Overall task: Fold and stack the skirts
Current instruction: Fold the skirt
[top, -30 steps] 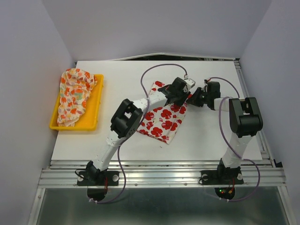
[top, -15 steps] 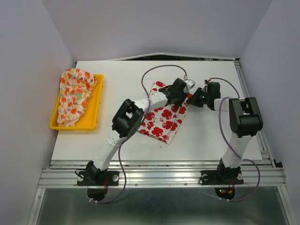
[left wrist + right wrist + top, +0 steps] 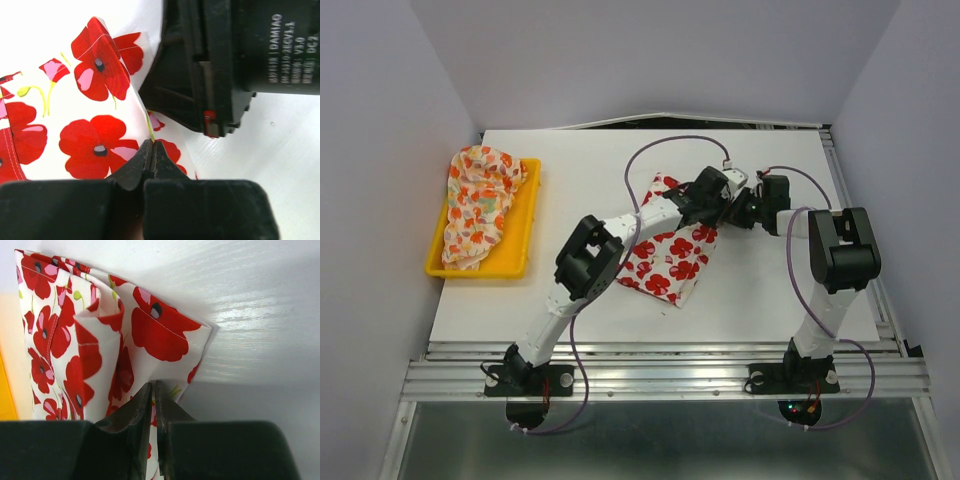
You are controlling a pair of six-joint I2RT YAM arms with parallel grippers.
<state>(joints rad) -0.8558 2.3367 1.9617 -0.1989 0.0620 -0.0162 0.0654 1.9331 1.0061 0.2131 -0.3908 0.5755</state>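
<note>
Both our left gripper and right gripper clamp the far right corner of the red-flowered skirt at mid-table. We judge its fold is in hand; next we need an even carry-over. The cream skirt lies in the tray.

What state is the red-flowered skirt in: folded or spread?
Folded: the red-flowered skirt shows overlapping layers in the right wrist view.
</note>
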